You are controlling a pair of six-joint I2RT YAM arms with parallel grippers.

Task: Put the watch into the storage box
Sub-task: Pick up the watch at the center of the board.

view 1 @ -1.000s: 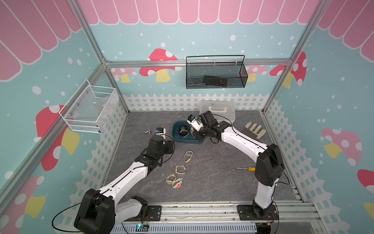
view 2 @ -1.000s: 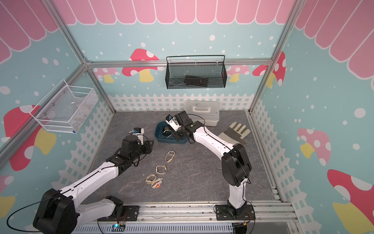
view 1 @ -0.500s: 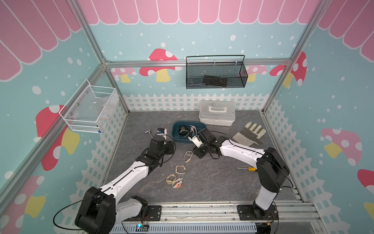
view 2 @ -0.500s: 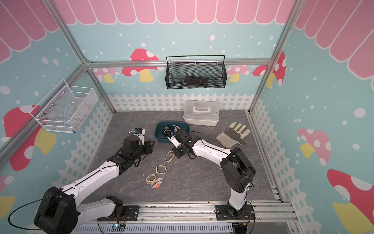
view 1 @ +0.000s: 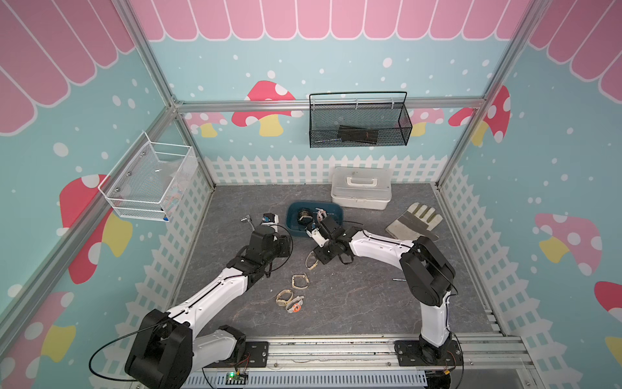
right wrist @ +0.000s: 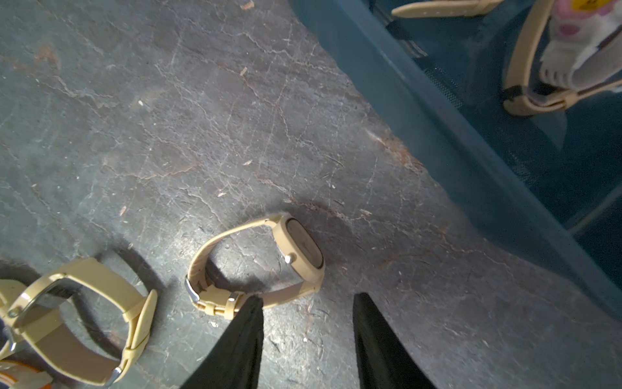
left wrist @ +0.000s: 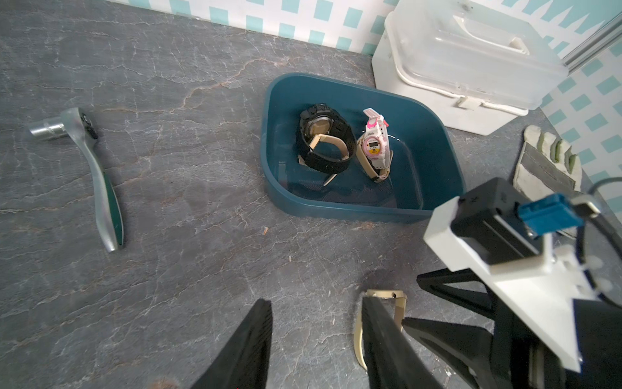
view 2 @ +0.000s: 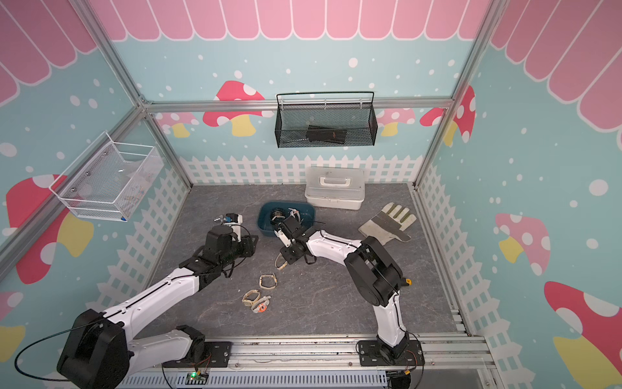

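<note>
The storage box (left wrist: 336,207) is seen open on the grey floor, and a black watch (left wrist: 323,134) and a pink-and-white watch (left wrist: 372,144) are contained in it, with beige straps showing beside them. The beige watch (right wrist: 303,249) is found outside the box, on the floor near its front wall on the robot's side, stood on edge with its strap buckled into a loop. The right gripper (right wrist: 308,298) is poised just over this watch, close to that same wall. Its jaws are parted by a moderate gap and nothing is gripped between them. One finger is seen in front of the strap near the buckle, though contact cannot be judged. The left gripper (left wrist: 315,301) is held off the box's front corner on the left arm's side, likewise partly parted and empty. A second beige watch (right wrist: 67,350) is left farther from the box's front wall. A ratchet wrench (left wrist: 101,175) is laid well apart from the box on the left arm's side, a white lidded case (left wrist: 464,67) is set just behind the box, and a work glove (left wrist: 545,161) is spread beyond its opposite end.
</note>
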